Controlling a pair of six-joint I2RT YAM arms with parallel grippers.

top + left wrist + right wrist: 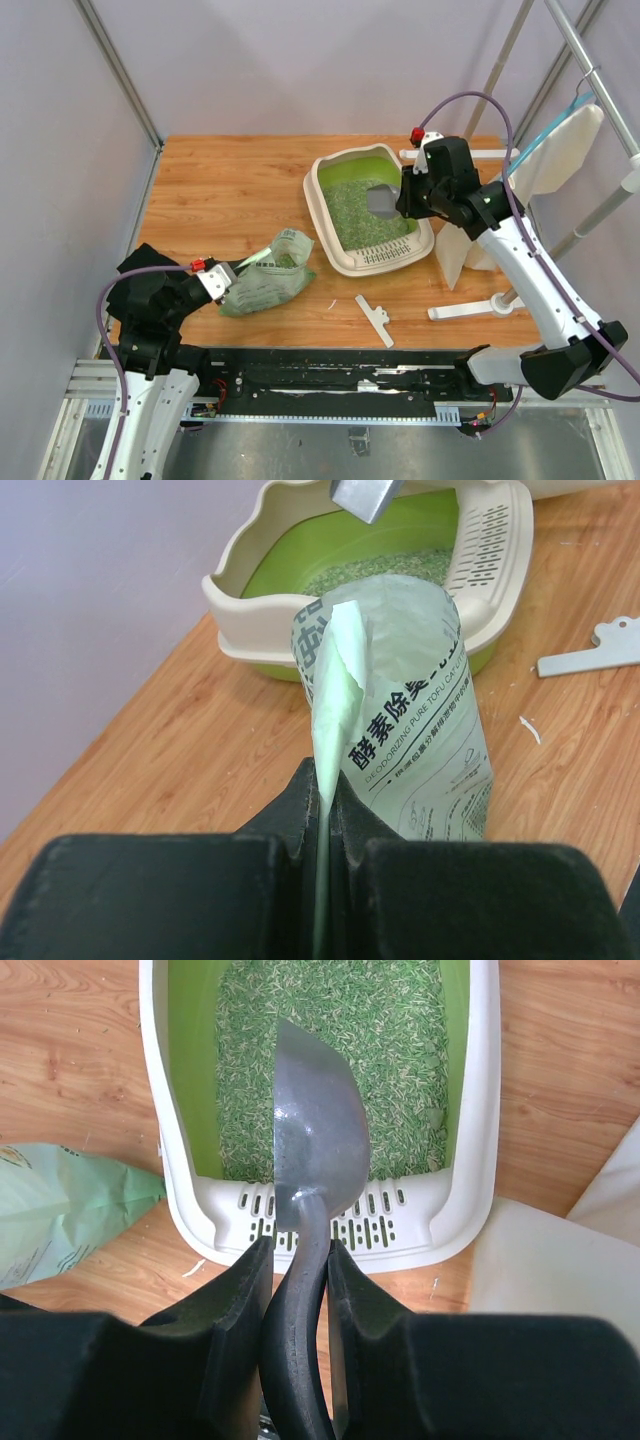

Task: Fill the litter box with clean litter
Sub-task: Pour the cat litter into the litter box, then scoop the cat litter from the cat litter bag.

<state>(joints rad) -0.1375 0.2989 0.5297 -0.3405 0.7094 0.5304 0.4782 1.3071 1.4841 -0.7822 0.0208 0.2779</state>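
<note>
1. Rounded cream-plastic litter box (383, 259), granular clean litter (365, 212) inside, is sited at 2 o'clock on the wooden table (220, 180).
2. Smooth metal scoop (315, 1130) is pinched by the right gripper (300, 1252).
3. Thin film bag (420, 710) is pinched flat by the left gripper (325, 792).

We see what looks like a robotics lab test cell: a wooden table (230, 180) enclosed by plain grey panels (60, 150) and metal frame posts (121, 75), with robot arms (530, 270) bolted to a rail (300, 372).
</note>
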